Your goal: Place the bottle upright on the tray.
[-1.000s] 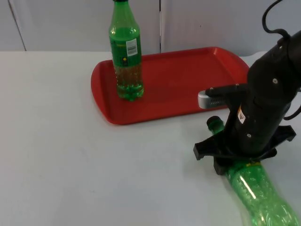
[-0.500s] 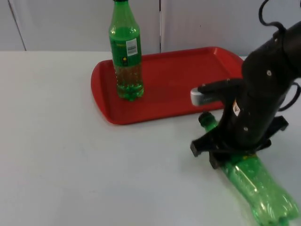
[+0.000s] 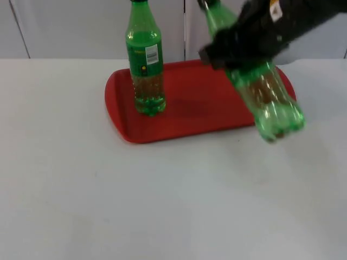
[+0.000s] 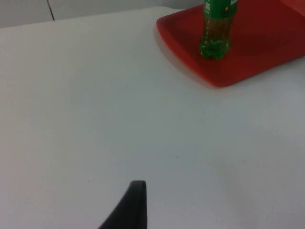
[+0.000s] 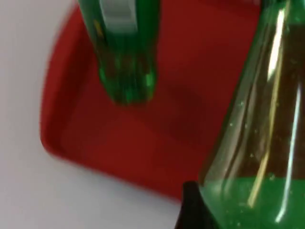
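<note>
The right gripper (image 3: 244, 51) holds a green bottle (image 3: 265, 97) aloft over the far right end of the red tray (image 3: 184, 122), its fingers pinching the bottle around its upper body. The bottle hangs tilted, its cap end up toward the wall and its base down and outward past the tray's front edge, clear of the table (image 3: 108, 195). In the right wrist view the held bottle (image 5: 257, 143) runs close along the fingers, with the tray (image 5: 143, 152) beyond them. A second green bottle (image 3: 145, 59) stands upright on the tray's left half, well apart from the fingers. The left gripper (image 4: 131, 207) waits above bare table, the tray (image 4: 224, 71) and standing bottle (image 4: 217, 26) far ahead of it; whether its fingers are spread cannot be told.
</note>
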